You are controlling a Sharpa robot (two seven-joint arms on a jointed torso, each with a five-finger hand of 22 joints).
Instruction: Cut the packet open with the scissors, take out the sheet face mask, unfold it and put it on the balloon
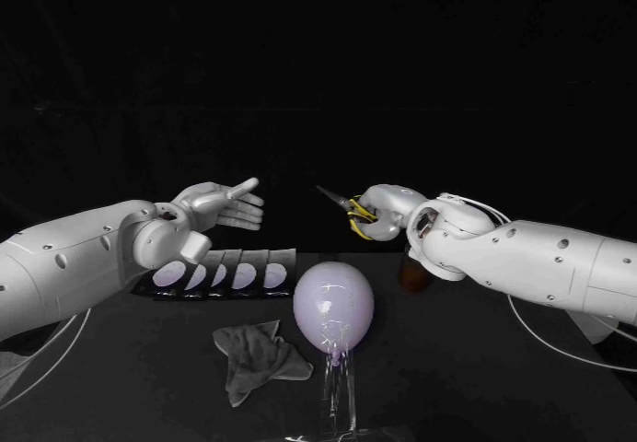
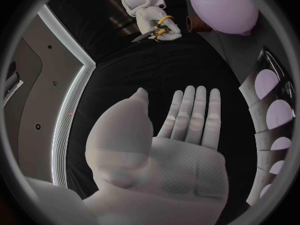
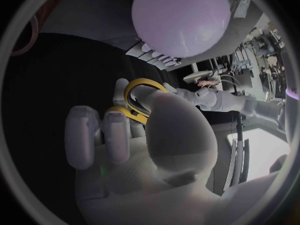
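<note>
Gripping the yellow-handled scissors [image 1: 342,201] raised behind the balloon [image 1: 333,304], the right hand [image 1: 385,212] could prick it if the blades swing down, while the left hand [image 1: 219,204] hovers open and empty above the row of packets [image 1: 225,273].

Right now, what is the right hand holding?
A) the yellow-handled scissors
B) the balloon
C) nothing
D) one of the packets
A: the right hand grips the scissors by their yellow handles, raised above the table, while the left hand is open and holds nothing.
</note>
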